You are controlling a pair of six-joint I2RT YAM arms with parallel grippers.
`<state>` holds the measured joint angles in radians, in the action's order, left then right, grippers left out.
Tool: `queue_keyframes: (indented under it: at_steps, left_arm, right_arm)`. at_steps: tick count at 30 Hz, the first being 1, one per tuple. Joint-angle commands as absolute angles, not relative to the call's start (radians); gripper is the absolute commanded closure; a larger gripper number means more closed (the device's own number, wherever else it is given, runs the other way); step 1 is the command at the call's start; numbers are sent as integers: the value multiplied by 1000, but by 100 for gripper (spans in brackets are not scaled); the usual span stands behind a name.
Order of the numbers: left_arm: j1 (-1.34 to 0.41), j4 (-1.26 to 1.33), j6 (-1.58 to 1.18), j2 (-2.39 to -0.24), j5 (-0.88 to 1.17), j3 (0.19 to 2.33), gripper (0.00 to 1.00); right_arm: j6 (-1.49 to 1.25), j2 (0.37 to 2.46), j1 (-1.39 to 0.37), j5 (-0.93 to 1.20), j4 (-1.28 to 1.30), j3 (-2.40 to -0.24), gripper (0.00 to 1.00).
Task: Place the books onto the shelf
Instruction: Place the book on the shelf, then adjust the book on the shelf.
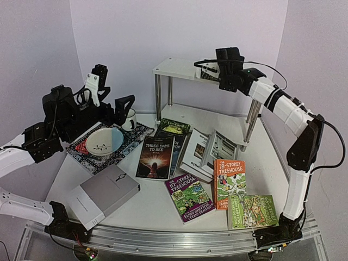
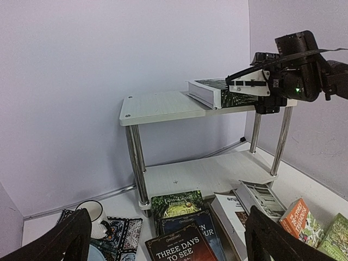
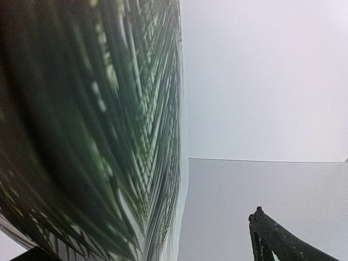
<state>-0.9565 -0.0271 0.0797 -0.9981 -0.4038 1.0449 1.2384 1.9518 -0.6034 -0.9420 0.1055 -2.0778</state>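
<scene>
Books lie spread over the smooth white table (image 1: 155, 212). Far left, the left gripper (image 1: 111, 91) hangs in the air with its two black fingers spread wide and nothing between them. In front of it a fat grey hardback (image 1: 103, 194), plain and square, lies flat near the front edge. Next comes a patterned mat (image 1: 136, 138) with a round white bowl (image 1: 105, 140) on it and a small white mug (image 1: 130, 118) at its back corner. Then a dark book (image 1: 156, 156) with a shiny cover lies flat, partly over other books. Behind it stands the shelf (image 1: 174, 68), two flat white boards on round shiny metal legs. Nearer the front lie a purple Treehouse book (image 1: 189, 197), some white books (image 1: 202, 152), an orange Treehouse book (image 1: 229, 182) and a green book (image 1: 251, 211). Up on the top board, at its right end, lies a thick leafy book (image 2: 215, 91) with green leaves on its cover. The right gripper (image 1: 207, 69) is around it with its fingers spread, and one finger stands apart from the cover.
</scene>
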Motion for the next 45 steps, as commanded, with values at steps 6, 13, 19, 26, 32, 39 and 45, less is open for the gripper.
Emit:
queue_keyframes:
  at_steps: [6,13,19,26,32,39,45]
  left_arm:
    - [-956,-52,103,-1048,-387,1103,0]
    - [-949,-52,89,-1072,-399,1112,0]
    - [-939,-51,86,-1086,-382,1117,0]
    - [-928,-52,82,-1099,-367,1122,0]
    - [-922,-52,78,-1099,-358,1121,0]
    - [-916,-52,75,-1104,-347,1122,0]
    - [-913,-52,65,-1108,-339,1120,0]
  right_arm:
    - [1016,1892,-606,-810,419,-2170,2]
    - [917,1856,-616,-723,448,-2145,2]
    - [828,1837,-623,-602,484,-2145,2]
    - [778,1832,-623,-488,486,-2166,2]
    - [716,1787,-623,-351,486,-2152,2]
    - [654,1709,-623,-217,456,-2079,2]
    - [532,1598,-623,-63,363,-1956,2]
